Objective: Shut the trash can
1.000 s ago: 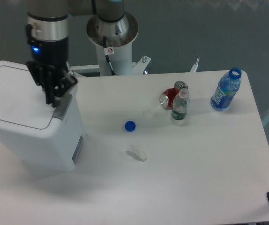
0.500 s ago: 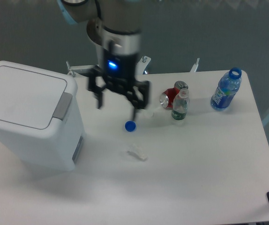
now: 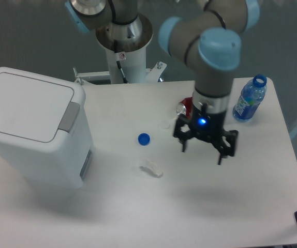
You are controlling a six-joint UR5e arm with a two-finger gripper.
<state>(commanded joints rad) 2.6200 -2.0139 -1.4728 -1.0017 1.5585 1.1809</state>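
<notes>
White bench [image 3: 241, 206], grey wall behind. Trash can [image 3: 32, 132] sits at the left edge, lid down. Pincer [image 3: 204, 150] hovers mid-bench, fingers spread, holding nothing, near a blue cap [image 3: 144, 138].

A boxy white plastic trash can [image 3: 32, 134] with a grey latch [image 3: 70, 117], a small blue bottle cap [image 3: 144, 138], and a blue-labelled clear bottle [image 3: 249, 101] on a white table [image 3: 190, 206].

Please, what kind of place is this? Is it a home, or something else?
Probably a robotics lab or test station, not a home. A robot arm on a pedestal base stands at a plain white table. On it are staged items: a trash can, a blue bottle and a loose cap.
</notes>
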